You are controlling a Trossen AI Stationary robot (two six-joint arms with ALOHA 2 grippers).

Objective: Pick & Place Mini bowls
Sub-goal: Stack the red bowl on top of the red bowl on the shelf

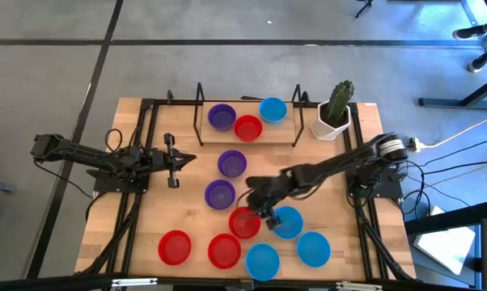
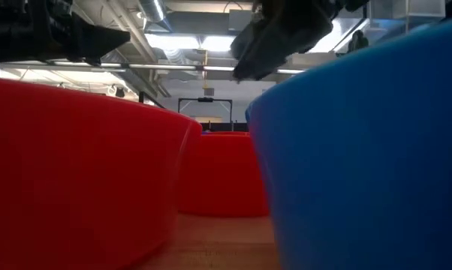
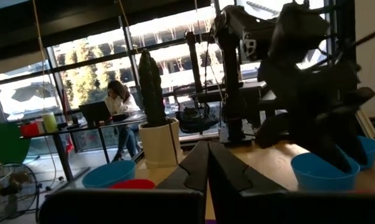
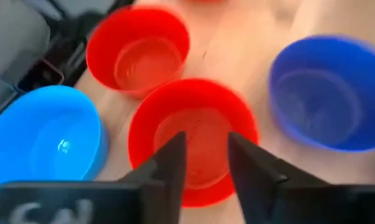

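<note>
The right arm reaches across, its end effector (image 1: 267,215) pointing down with fingers parted. The left end effector (image 1: 173,161) waits closed at the side.

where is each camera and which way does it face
high: above, straight down on table; both arms, right hand over a red bowl.
low: table height, looking level between bowls; arms overhead.
left wrist: past shut left hand toward cactus, windows.
right wrist: down past open fingers.
shared: that red bowl, high and right wrist.
</note>
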